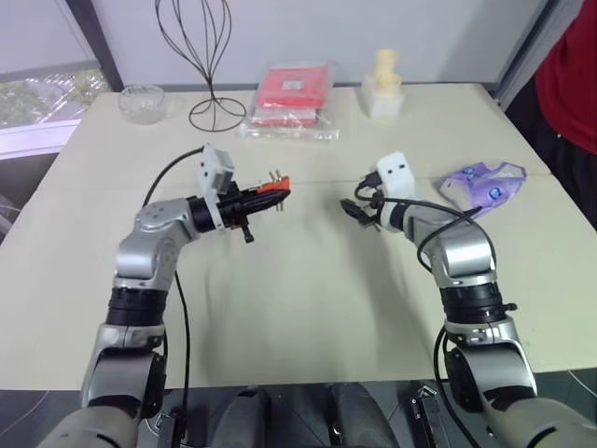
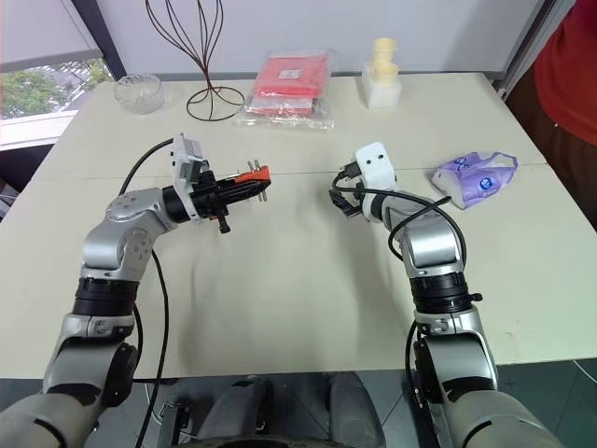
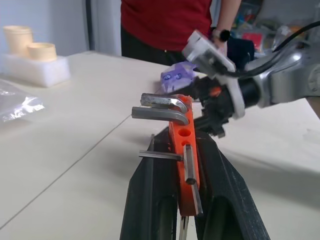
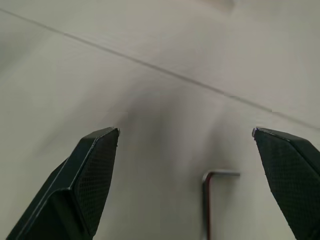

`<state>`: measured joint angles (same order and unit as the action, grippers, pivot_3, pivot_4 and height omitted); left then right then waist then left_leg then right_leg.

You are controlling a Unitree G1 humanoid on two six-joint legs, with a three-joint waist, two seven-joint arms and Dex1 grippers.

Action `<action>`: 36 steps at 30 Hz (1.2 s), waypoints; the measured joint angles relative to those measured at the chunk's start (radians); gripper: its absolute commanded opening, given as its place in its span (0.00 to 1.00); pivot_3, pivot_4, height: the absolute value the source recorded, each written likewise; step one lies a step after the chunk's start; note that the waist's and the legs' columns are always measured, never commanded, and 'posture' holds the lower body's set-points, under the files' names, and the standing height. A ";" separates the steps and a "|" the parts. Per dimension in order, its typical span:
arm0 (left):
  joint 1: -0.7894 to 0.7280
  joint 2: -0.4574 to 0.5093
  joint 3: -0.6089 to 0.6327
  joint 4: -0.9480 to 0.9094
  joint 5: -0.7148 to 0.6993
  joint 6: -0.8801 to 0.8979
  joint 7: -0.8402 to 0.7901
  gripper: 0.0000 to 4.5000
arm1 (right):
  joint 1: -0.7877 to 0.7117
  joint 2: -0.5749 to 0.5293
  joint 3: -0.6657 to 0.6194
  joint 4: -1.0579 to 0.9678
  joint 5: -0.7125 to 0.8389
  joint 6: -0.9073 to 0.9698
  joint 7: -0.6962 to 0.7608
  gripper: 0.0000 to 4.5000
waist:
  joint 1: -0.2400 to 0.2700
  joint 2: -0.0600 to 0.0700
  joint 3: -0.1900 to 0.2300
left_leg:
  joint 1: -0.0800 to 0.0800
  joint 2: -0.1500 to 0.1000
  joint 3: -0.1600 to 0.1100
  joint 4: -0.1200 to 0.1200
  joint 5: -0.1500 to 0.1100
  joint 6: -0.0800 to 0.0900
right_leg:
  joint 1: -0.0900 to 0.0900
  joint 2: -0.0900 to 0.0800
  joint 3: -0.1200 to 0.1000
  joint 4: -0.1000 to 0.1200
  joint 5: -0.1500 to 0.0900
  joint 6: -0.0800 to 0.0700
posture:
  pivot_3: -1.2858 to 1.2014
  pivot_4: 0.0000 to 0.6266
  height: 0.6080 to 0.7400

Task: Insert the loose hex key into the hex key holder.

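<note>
My left gripper (image 1: 268, 195) is shut on the orange hex key holder (image 1: 276, 187), held above the table left of centre and pointing toward the right arm. In the left wrist view the holder (image 3: 183, 145) stands between the black fingers, with grey bent keys (image 3: 161, 108) sticking out of it. My right gripper (image 1: 353, 211) hovers just right of centre, open with nothing between its fingers. In the right wrist view the loose hex key (image 4: 209, 200) lies flat on the table below the wide-apart fingertips (image 4: 102, 142), nearer the right one.
Along the table's back edge stand a glass bowl (image 1: 142, 103), a wire stand (image 1: 213, 103), a red packet in clear plastic (image 1: 291, 98) and a foam block with cream cups (image 1: 384, 89). A purple bag (image 1: 483, 183) lies right of my right arm. A person in red (image 1: 574, 65) stands at the far right.
</note>
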<state>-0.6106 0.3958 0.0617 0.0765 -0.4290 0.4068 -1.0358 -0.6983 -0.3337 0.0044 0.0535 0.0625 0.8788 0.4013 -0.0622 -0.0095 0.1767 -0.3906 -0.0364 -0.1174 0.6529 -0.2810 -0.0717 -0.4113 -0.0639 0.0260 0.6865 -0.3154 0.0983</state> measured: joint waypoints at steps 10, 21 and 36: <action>0.085 0.019 -0.001 -0.096 -0.035 0.048 0.063 0.00 | 0.023 -0.004 0.026 0.088 -0.003 0.014 -0.026 0.98 | -0.006 0.000 0.000 | 0.000 0.000 0.001 0.000 0.000 0.000 | 0.000 0.001 0.000 0.000 0.000 0.000 | 0.52 0.24 1.00; 0.085 0.017 -0.012 -0.094 -0.037 0.042 0.090 0.00 | -0.015 0.038 0.051 0.210 -0.002 -0.080 -0.024 0.21 | -0.007 -0.001 -0.002 | 0.003 0.000 0.001 0.000 0.000 0.000 | 0.003 0.001 0.000 0.001 0.000 0.000 | 0.52 0.24 1.00; 0.000 0.086 -0.019 0.021 -0.072 0.087 -0.035 0.00 | -0.080 0.073 -0.083 0.244 0.134 -0.346 0.064 0.01 | -0.009 -0.002 -0.003 | 0.002 0.000 0.002 -0.001 0.000 0.000 | 0.000 0.001 0.000 0.001 0.000 0.000 | 0.52 0.24 1.00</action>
<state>-0.6108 0.4819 0.0432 0.0976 -0.5010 0.4943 -1.0709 -0.7785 -0.2603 -0.0783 0.2971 0.1966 0.5329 0.4651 -0.0712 -0.0119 0.1738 -0.3890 -0.0368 -0.1158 0.6523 -0.2812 -0.0714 -0.4112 -0.0625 0.0263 0.6875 -0.3154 0.0983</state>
